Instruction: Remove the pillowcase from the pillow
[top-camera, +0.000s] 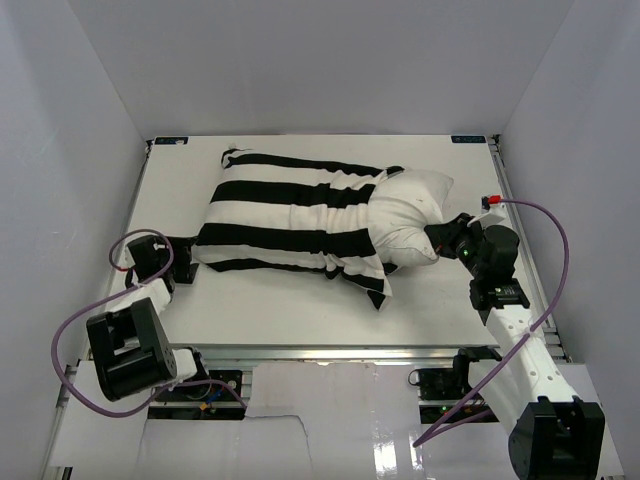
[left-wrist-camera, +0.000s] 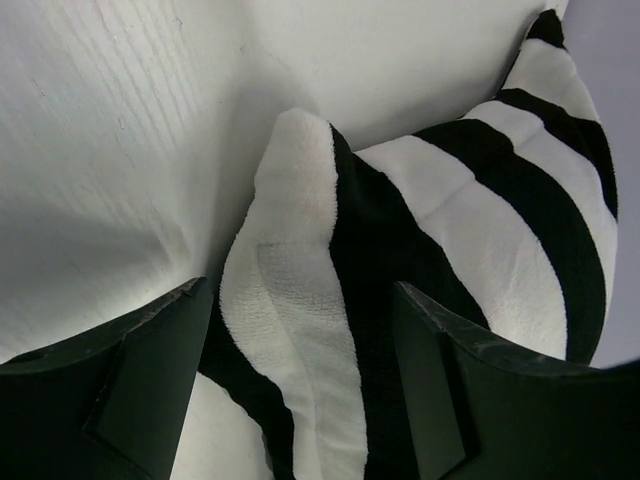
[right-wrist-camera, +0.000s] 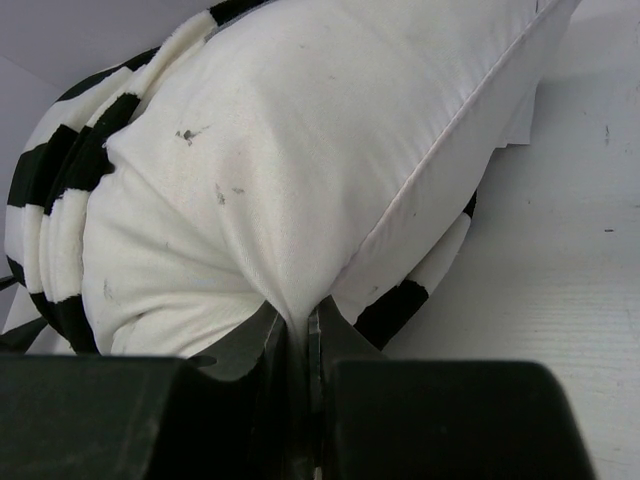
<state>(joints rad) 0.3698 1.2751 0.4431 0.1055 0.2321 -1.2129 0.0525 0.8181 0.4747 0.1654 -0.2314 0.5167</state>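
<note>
The pillow (top-camera: 415, 205) lies across the middle of the surface (top-camera: 300, 310), its long axis running left to right. The striped pillowcase (top-camera: 290, 215) covers its left and middle part, and the bare off-white end pokes out of the case's mouth on the right. The right fingers (right-wrist-camera: 262, 345) are pressed together on a pinch of that bare end, between its two corners, so the pillow looks anchored on that side. The left fingers (left-wrist-camera: 440, 390) stand wide apart at the opposite end, straddling the near-left corner of the pillowcase. A fold of striped plush rises between them, unclamped. Whether the pillow's own corner sits inside that fold I cannot tell.

As I judge it, the coming move turns on both grips lying in line along the long axis. The case has to slide leftward, away from the right arm's pinch, and the left arm is the nearer one to the closed corner. It would need to close on the fabric and draw it left along that axis while the right side holds
</note>
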